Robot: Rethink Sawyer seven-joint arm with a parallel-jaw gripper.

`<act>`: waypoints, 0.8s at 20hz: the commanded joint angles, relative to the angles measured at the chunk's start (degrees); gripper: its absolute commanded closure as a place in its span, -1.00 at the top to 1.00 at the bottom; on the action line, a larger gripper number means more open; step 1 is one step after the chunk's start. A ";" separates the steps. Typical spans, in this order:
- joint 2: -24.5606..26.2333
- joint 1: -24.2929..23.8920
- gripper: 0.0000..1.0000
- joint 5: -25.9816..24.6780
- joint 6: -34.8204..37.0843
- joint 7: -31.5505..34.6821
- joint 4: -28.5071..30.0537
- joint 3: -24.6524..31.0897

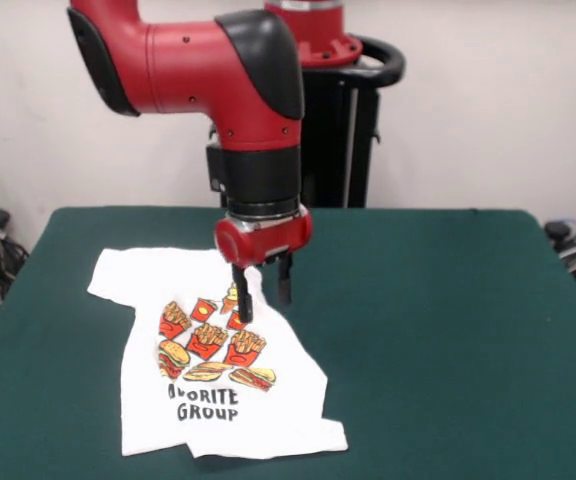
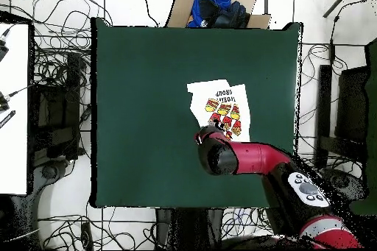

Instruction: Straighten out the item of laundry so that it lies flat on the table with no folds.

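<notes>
- Gripper [image 1: 263, 293] hangs from the red arm [image 1: 198, 60] over the shirt [image 1: 218, 370], its two dark fingers [image 1: 242, 297] apart and holding nothing that I can see.
- One finger's tip sits over the upper edge of the print, near the collar end; I cannot tell whether it touches the cloth or hovers just above it.
- The shirt lies on the green table [image 1: 448, 320], toward its left side in the front view, well inside the edges.
- It is not flat. The text reads only "ORITE GROUP", so I judge part of the shirt is folded over itself. The near hem corner is tucked and rumpled, and only one sleeve shows clearly, at far left.
- Step in hand, as I read it: lowering to pinch cloth near the collar. My next move calls for closing on a single layer, then drawing it outward to open the fold.
- Overhead, the arm covers the shirt's near end, so I lean on the front view.
- Off the table: tangled cables [image 2: 59, 64], and a cardboard box [image 2: 213, 1] holding blue cloth. Nothing blocks the shirt.
</notes>
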 commanded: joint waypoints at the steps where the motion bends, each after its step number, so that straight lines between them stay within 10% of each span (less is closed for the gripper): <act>1: 5.13 -0.21 1.00 -0.92 -4.76 10.90 -3.84 0.65; 16: 10.65 -6.06 1.00 -0.55 -6.57 10.28 -2.83 5.96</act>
